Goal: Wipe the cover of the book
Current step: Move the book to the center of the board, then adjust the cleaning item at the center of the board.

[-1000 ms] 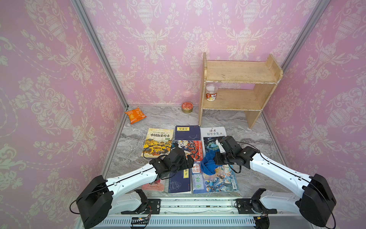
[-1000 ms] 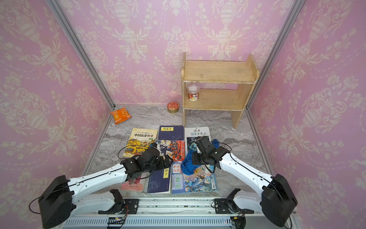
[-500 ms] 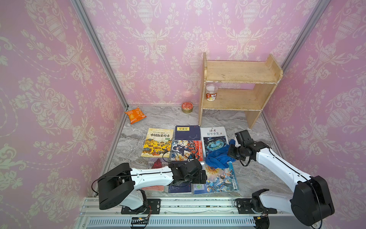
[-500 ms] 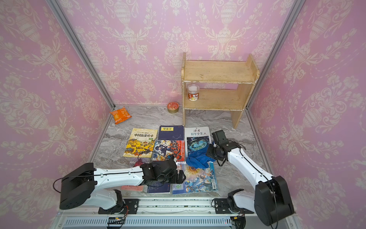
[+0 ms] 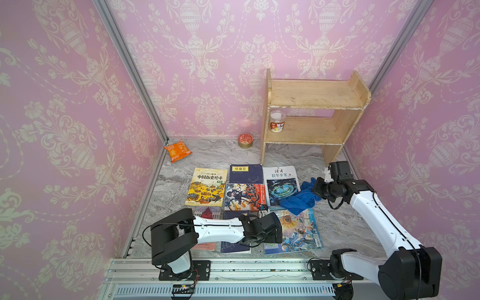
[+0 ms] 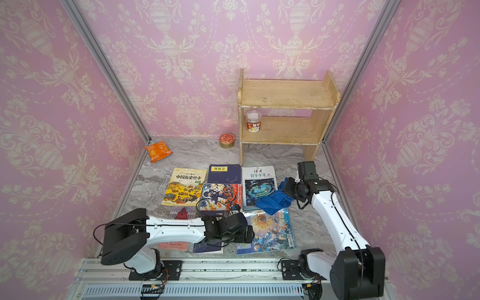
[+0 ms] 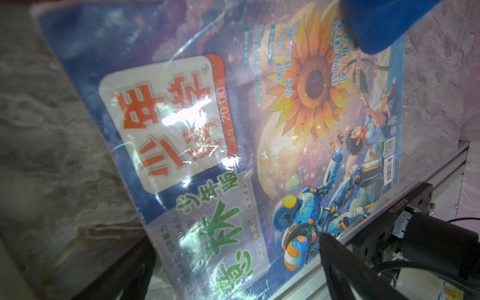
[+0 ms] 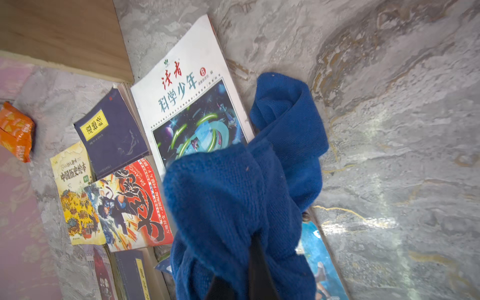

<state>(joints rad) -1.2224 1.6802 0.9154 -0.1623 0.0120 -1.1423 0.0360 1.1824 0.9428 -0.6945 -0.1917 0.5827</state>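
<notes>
Gripping blue cloth (image 5: 298, 200) in closed right pincer (image 5: 316, 189), right of centre; left pincer (image 7: 233, 239) open, seemingly over sunflower magazine (image 5: 298, 233), lower centre; drag cloth flat, pressing evenly.

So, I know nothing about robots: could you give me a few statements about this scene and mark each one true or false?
1. The right gripper is shut on the blue cloth. True.
2. The left gripper is clamped on the sunflower magazine. False: its jaws stand open over the magazine, gripping nothing.
3. The small jar stands on the top board of the wooden shelf. False: it is on the lower board.
4. The orange snack packet lies apart from the books, near a far corner. True.
5. The red tin sits on the shelf. False: it is on the tabletop beside it.
</notes>
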